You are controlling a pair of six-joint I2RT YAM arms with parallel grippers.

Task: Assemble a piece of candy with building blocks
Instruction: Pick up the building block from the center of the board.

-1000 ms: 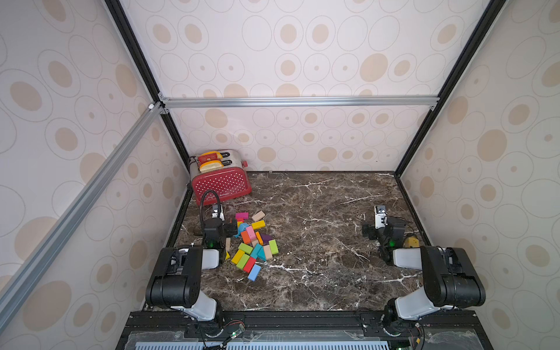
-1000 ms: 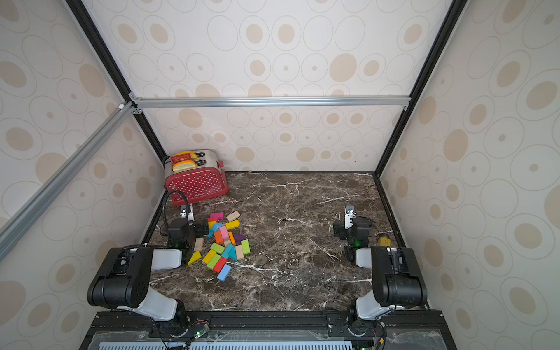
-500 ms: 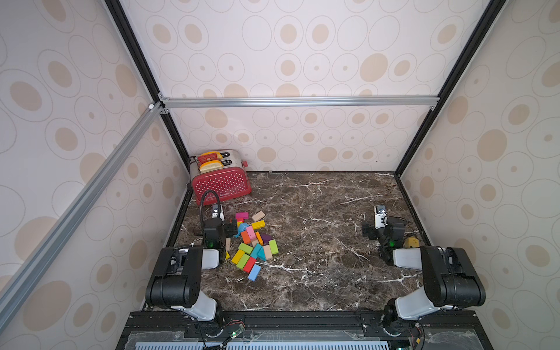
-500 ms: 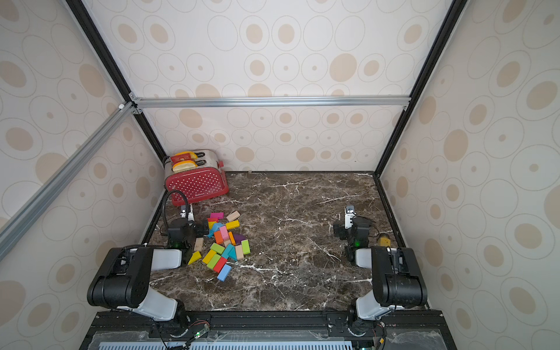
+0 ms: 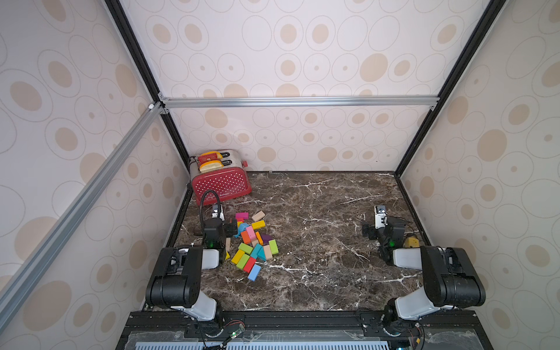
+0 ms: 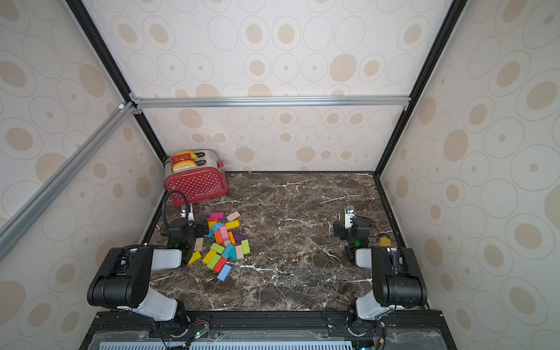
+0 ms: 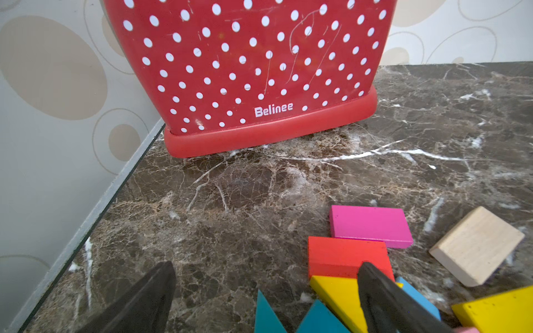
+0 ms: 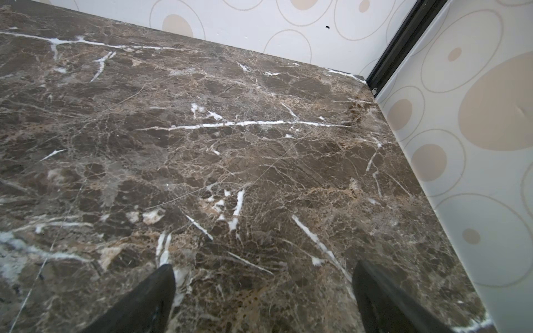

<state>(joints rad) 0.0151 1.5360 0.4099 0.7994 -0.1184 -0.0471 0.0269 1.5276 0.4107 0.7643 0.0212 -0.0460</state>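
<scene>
The building blocks (image 5: pixel 253 242) (image 6: pixel 225 242) lie in a loose, many-coloured heap on the left half of the marble table. My left gripper (image 5: pixel 220 225) (image 7: pixel 266 266) hangs open at the heap's left edge, facing the toaster and holding nothing. In the left wrist view, a pink block (image 7: pixel 370 226), a red block (image 7: pixel 343 253) and a yellow wedge (image 7: pixel 337 297) lie by one of its fingers. Two teal wedge tips (image 7: pixel 266 314) show between the fingers, and a bare wood block (image 7: pixel 476 245) lies further off. My right gripper (image 5: pixel 377 230) (image 8: pixel 264 266) is open over bare marble near the right wall.
A red toaster with white dots (image 5: pixel 221 181) (image 7: pixel 259 72) stands in the back left corner with toy toast in its slots. A mustard-yellow thing (image 5: pixel 411 242) (image 6: pixel 384 241) sits by the right wall beside the right arm. Patterned walls close three sides.
</scene>
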